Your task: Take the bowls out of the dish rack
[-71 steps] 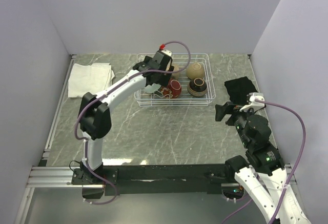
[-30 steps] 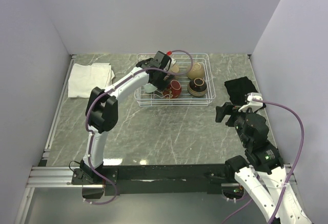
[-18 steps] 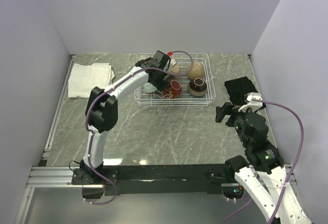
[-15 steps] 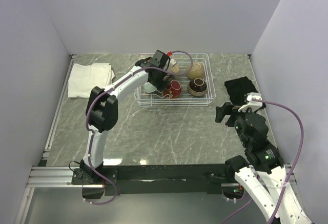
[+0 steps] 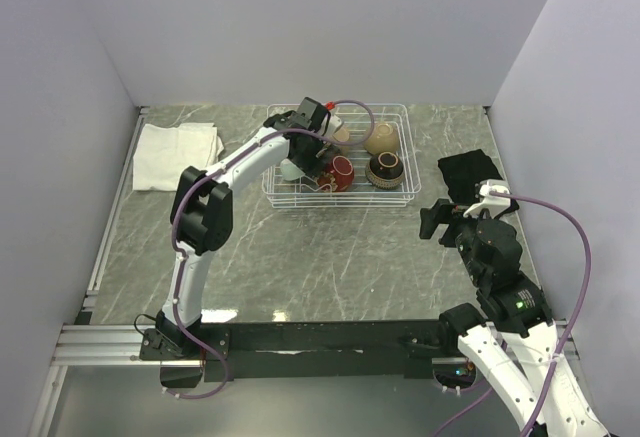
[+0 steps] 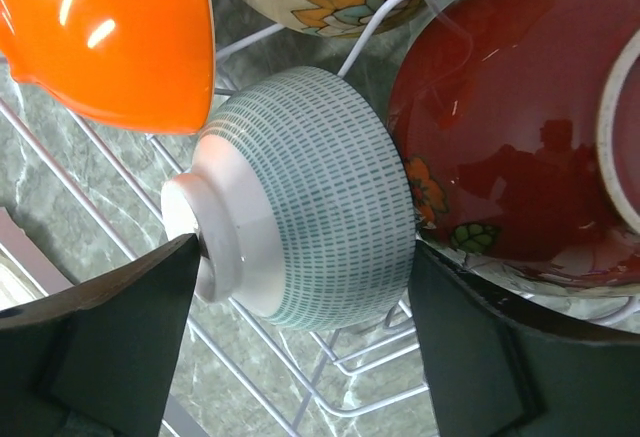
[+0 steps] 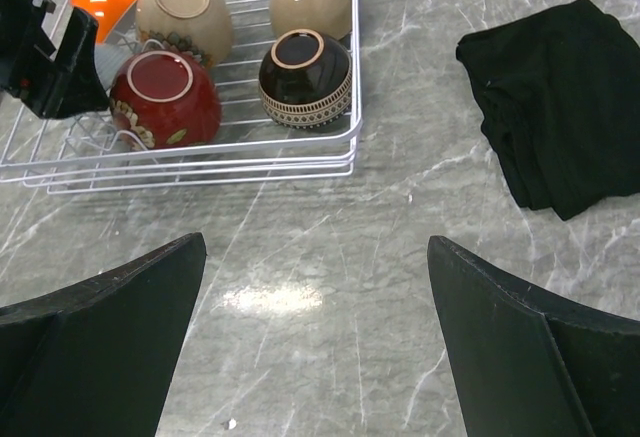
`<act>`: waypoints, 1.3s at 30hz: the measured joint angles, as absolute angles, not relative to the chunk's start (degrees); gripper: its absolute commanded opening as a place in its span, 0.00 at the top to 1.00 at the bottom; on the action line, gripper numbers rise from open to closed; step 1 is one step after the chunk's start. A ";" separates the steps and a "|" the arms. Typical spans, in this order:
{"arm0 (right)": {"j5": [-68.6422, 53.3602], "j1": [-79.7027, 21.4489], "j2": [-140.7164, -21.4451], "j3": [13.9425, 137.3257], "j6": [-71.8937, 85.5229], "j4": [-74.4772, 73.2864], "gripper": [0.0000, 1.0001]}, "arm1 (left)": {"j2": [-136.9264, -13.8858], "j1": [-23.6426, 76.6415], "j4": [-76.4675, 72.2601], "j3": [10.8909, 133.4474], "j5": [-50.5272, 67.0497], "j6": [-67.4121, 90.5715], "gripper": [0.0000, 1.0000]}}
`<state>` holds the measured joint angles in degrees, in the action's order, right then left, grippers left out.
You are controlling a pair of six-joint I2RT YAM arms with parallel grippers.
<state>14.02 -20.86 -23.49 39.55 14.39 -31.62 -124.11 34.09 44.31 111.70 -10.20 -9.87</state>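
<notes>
Grey marble table (image 5: 330, 257). Left wrist view alone shows left gripper (image 6: 302, 267) open, straddling pale green bowl (image 6: 310, 197) in dish rack (image 5: 338, 203); right gripper (image 7: 315, 247) gapes empty.

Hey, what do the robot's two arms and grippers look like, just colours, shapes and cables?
The left arm and right arm have white links joined by chunky black joints. A purple cable loops along each, with a red fitting at the left wrist. Low on the right arm glow green lights. The left gripper and right gripper each have two matte black, wedge-shaped fingers.
</notes>
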 measured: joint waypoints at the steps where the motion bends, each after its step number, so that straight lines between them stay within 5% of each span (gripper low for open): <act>1: 14.04 -20.86 -23.49 39.62 14.33 -31.75 0.00 | -124.11 34.09 44.31 111.81 -10.20 -9.85 0.20; 12: 13.85 -20.86 -23.81 40.29 14.04 -31.99 0.00 | -124.11 34.09 44.64 112.92 -10.35 -9.89 0.44; 16: 13.82 -20.86 -23.81 40.32 14.04 -31.97 0.00 | -123.90 34.09 44.45 112.95 -10.39 -9.82 0.64; 39: 11.31 -20.86 -24.84 40.32 15.16 -31.70 0.00 | -117.67 32.27 40.07 109.47 -10.74 0.64 0.99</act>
<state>11.31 -20.86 -24.84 40.32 15.16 -31.70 -117.67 32.27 40.07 109.47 -10.74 0.64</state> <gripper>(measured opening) 0.996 0.731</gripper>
